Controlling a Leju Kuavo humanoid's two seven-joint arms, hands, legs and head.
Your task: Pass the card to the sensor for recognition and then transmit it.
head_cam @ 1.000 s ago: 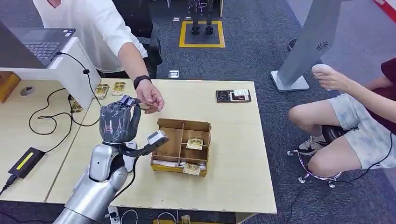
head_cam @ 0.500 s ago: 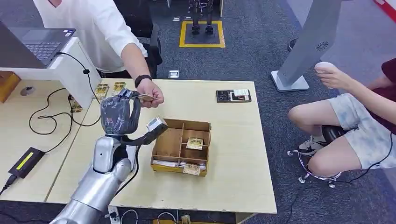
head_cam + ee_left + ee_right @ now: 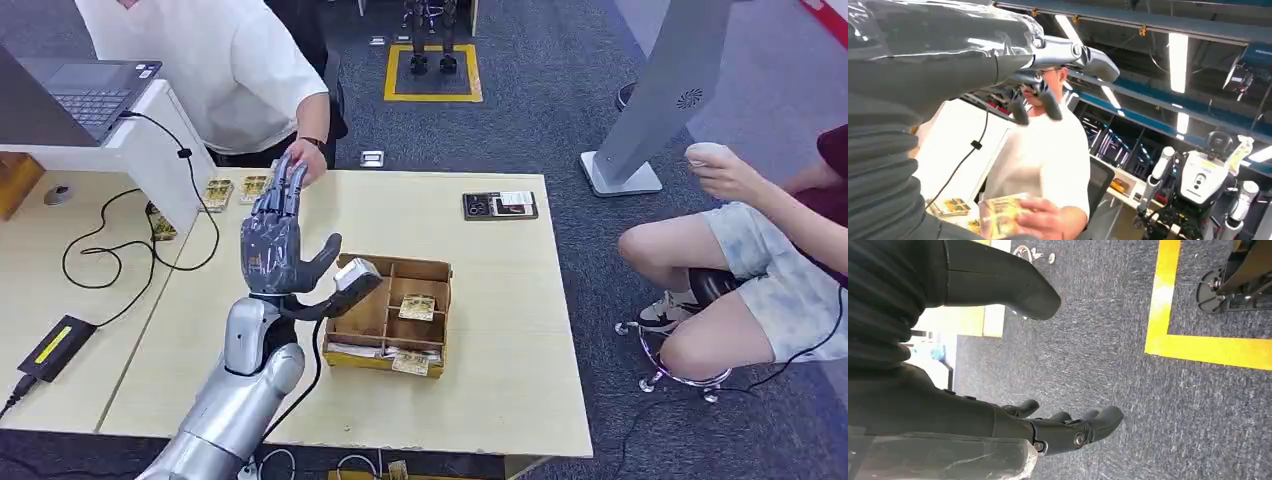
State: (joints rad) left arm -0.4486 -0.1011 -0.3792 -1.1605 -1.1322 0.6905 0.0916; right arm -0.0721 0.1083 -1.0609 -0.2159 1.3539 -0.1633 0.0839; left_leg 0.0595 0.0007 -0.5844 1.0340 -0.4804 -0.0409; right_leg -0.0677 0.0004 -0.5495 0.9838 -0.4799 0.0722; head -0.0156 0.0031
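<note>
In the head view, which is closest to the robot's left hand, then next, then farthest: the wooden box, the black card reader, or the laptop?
From the left hand:
1. Wooden box, just to its right on the table.
2. Black card reader, far right of the table.
3. Laptop, raised at the far left. The last two are nearly level.

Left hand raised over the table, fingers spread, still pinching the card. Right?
No. The left hand is raised over the table with fingers spread, but holds nothing; the left wrist view shows the card in the person's hand.

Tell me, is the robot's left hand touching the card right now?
Apart. The left wrist view shows the card in the person's hand, clear of the left hand's fingers. The head view shows the left hand spread open.
</note>
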